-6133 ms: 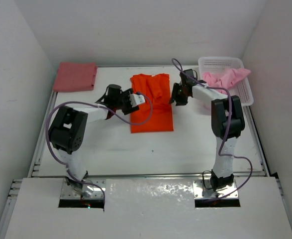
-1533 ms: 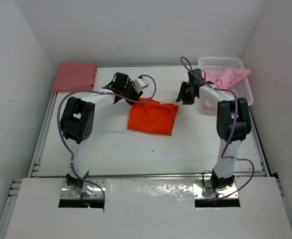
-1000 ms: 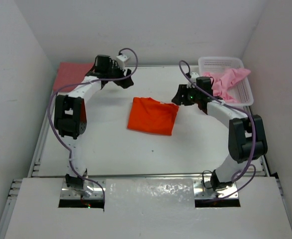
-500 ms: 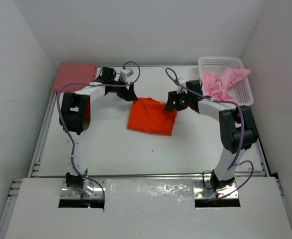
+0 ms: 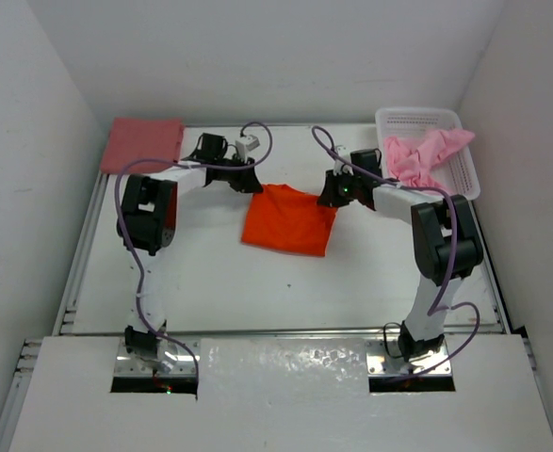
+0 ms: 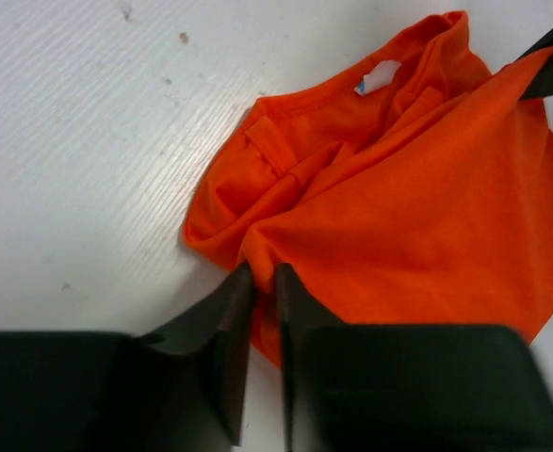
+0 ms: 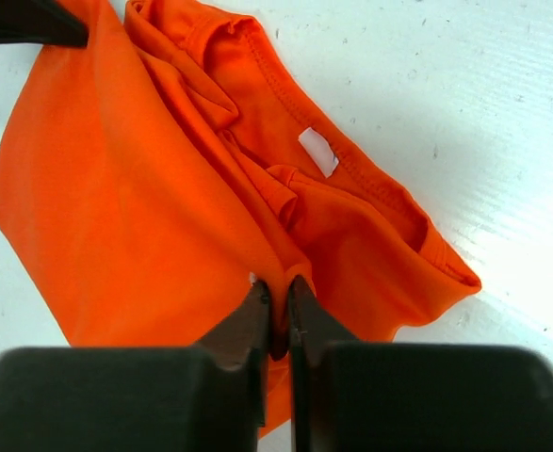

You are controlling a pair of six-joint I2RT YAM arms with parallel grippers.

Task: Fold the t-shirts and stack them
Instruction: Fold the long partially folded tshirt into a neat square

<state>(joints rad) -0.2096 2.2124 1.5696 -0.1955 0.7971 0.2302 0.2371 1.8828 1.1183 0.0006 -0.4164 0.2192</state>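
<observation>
A folded bright orange t-shirt [image 5: 288,219] lies mid-table. My left gripper [image 5: 250,182] is shut on its far left corner; in the left wrist view its jaws [image 6: 263,276] pinch a ridge of the orange t-shirt [image 6: 417,207]. My right gripper [image 5: 331,195] is shut on the far right corner; the right wrist view shows cloth pinched between its tips [image 7: 277,294] on the orange t-shirt [image 7: 116,207], collar tag up. A folded rose-red t-shirt [image 5: 144,144] rests at the far left. A light pink t-shirt [image 5: 427,153] is heaped in the basket.
A white perforated basket [image 5: 410,119] stands at the far right corner. White walls close in the table on the left, back and right. Purple cables loop over both arms near the orange shirt.
Both grippers were already at the orange shirt's far corners and shut on the cloth. The shirt has stayed in place.
</observation>
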